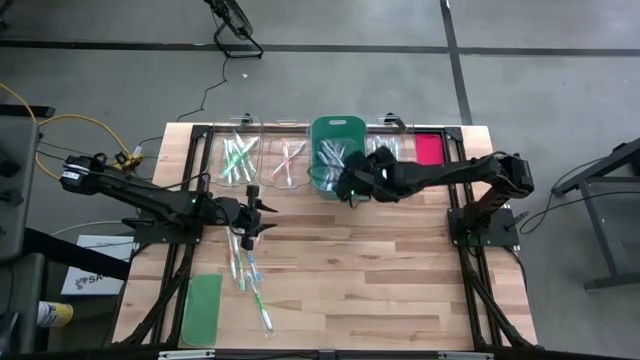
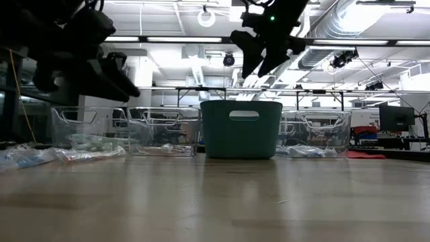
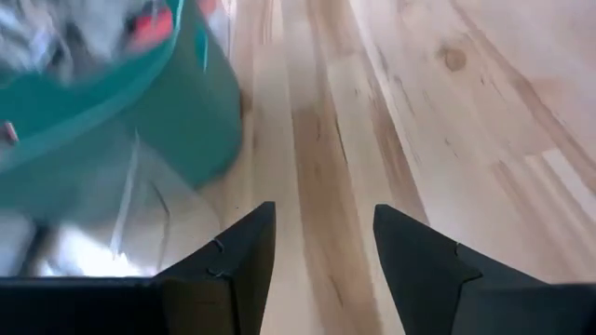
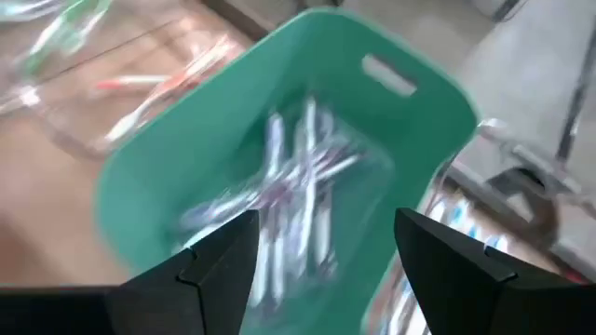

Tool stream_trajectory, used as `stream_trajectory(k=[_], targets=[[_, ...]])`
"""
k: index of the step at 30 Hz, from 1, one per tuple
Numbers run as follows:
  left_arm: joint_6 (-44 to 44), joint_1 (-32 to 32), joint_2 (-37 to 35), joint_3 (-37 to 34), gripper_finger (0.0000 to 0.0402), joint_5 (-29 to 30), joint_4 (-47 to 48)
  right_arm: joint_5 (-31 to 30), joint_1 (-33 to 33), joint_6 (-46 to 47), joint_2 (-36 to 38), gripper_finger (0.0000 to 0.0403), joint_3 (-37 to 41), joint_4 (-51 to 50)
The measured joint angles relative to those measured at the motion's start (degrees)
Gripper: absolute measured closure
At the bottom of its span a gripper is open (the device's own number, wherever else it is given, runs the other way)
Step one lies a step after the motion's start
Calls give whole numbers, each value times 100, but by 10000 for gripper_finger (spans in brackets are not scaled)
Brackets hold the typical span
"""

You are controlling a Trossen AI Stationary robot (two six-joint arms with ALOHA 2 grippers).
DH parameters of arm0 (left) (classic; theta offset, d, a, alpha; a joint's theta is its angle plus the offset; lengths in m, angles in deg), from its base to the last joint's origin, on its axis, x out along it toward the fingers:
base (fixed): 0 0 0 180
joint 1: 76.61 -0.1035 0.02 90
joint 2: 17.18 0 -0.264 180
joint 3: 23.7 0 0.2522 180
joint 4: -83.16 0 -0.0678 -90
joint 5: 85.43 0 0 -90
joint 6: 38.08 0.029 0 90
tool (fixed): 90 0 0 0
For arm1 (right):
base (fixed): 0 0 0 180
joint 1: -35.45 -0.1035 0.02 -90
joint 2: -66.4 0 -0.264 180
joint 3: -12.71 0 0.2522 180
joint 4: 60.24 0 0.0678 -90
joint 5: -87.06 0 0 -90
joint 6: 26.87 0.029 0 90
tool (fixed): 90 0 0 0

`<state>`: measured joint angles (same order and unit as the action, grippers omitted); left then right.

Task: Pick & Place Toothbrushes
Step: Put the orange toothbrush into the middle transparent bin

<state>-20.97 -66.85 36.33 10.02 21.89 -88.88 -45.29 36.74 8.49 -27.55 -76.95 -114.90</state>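
Several toothbrushes lie loose on the wooden table, near the left. More toothbrushes lie in the green bin at the back middle. My right gripper hangs open above that bin's near edge, with nothing between its fingers. My left gripper stands open above bare table, just beyond the loose toothbrushes, and holds nothing. In the low view the right gripper shows well above the green bin.
Clear bins with toothbrushes stand left of the green bin, and another clear bin stands to its right. A red-pink lid lies at the back right. A green lid lies at the near left.
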Motion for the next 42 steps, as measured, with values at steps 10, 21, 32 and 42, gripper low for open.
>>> stream_trajectory(k=[10, 21, 32, 42], targets=[[-3978, 0, -23, 420, 224, 443, 2054, -181, -1194, 1065, -59, 159, 0, 99], [-5754, 2, 1069, 425, 224, 733, 2288, -1408, -1982, 1821, -170, 159, 0, 110], [-6392, 3, 1856, 426, 224, 991, 2354, -1424, -2062, 1885, -537, 159, 0, 75], [-6388, 4, 2158, 446, 244, 675, 2379, -1439, -2068, 1885, -688, 159, 0, 85]])
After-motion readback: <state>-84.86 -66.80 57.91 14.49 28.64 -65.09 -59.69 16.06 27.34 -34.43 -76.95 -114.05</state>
